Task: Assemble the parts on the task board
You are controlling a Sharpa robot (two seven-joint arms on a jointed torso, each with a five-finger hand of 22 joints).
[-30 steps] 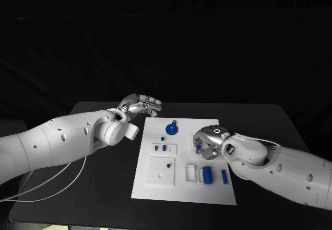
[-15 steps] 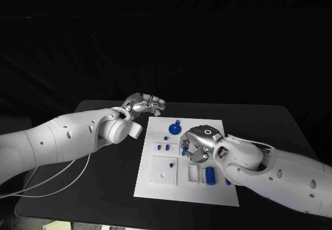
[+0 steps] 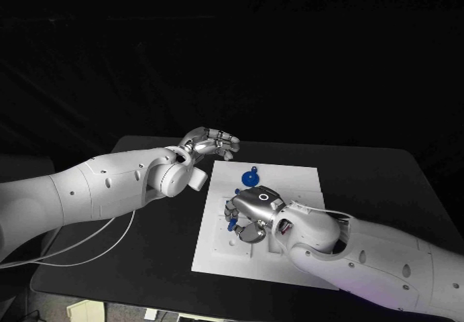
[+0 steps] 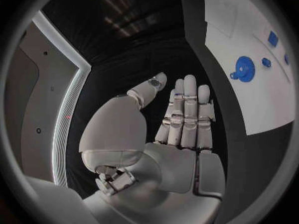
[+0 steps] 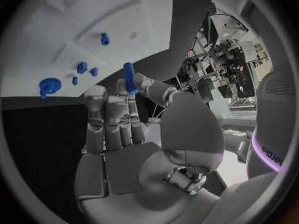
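The white task board point(image 3: 290, 178) lies in the middle of the black table. My right hand point(image 3: 253, 213) hovers over the board's left-middle part, pinching a short blue peg point(image 5: 129, 78) between thumb and fingertip; the peg point(image 3: 233, 225) shows as a blue speck at the fingers. A round blue part with a small lug point(image 3: 249, 178) lies on the board's far end, also seen as the round part point(image 5: 49, 86) beyond the fingers. Small blue pieces point(image 5: 81, 67) stand in the board nearby. My left hand point(image 3: 212, 143) floats off the board's far left corner, fingers partly curled and empty point(image 4: 184, 112).
A white raised block with a blue pin point(image 5: 104, 38) sits on the board point(image 5: 62, 30). The round part point(image 4: 243, 66) and board edge point(image 4: 261, 109) lie to the side of my left hand. Black table point(image 3: 155, 221) surrounds the board.
My right hand has moved across the board from its right side to its left-middle, carrying the blue peg. The left hand has stayed in place; the camera view has shifted slightly.
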